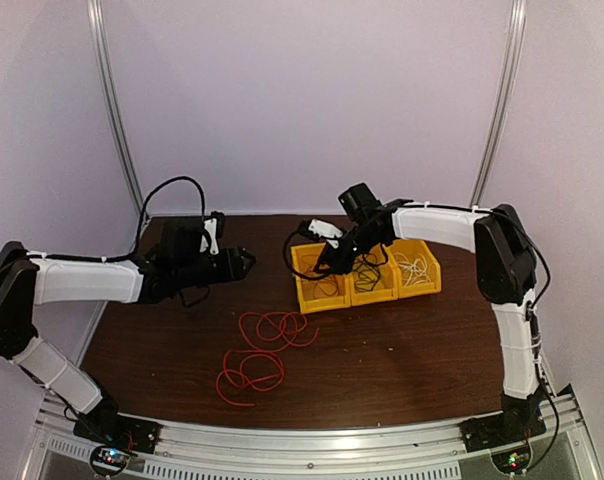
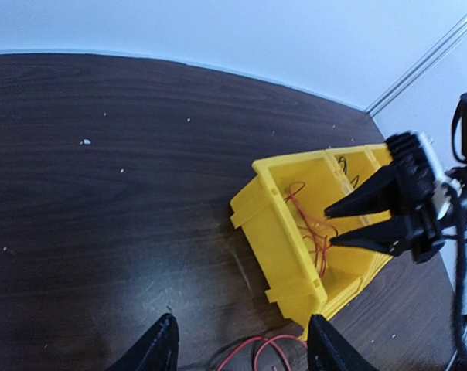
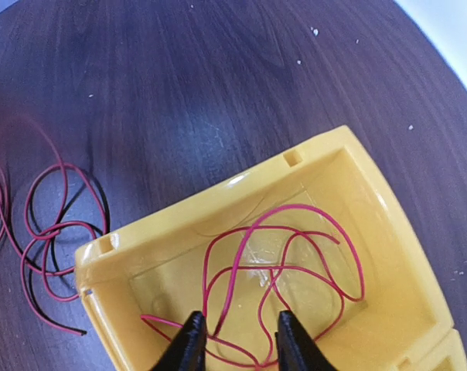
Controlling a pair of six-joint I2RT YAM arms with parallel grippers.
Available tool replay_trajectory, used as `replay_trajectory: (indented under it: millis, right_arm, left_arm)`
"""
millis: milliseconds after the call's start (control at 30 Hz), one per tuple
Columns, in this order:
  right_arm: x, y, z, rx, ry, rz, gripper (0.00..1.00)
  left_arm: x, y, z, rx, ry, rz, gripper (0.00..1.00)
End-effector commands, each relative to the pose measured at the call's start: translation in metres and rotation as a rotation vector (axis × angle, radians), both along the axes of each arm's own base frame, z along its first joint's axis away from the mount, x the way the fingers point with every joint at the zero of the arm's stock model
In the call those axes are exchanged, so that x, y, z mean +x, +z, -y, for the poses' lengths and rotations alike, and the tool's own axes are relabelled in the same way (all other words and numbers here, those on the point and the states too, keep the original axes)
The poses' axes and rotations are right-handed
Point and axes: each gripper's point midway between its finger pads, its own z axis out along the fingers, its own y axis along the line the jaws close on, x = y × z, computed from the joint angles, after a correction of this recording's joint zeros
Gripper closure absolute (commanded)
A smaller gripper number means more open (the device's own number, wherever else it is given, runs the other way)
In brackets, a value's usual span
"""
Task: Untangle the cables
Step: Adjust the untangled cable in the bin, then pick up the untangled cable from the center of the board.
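A red cable lies in loose loops on the table in front of the bins, and it also shows in the right wrist view. More red cable lies coiled in the left yellow bin. A black cable is in the middle bin and a white cable in the right bin. My right gripper is open, just above the left bin, with red strands below its fingertips. My left gripper is open and empty, well over the table left of the bins, above a red loop.
The three yellow bins stand side by side at the back right of the dark wooden table. In the left wrist view the right gripper hangs over the left bin. White walls and rails close in the table.
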Motion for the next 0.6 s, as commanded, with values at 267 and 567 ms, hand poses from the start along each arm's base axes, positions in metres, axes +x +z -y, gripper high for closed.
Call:
replay_trajectory:
  millis: [267,567]
  right_arm:
    - [-0.110,0.064,0.003,-0.046,0.192,0.147,0.61]
    - [-0.179,-0.010,-0.035,-0.147,0.351,0.072,0.65]
  left_arm:
    - [-0.074,-0.031,-0.034,0.073,-0.102,-0.110,0.41]
    - [-0.098,-0.073,-0.021,0.023,-0.197,-0.249,0.44]
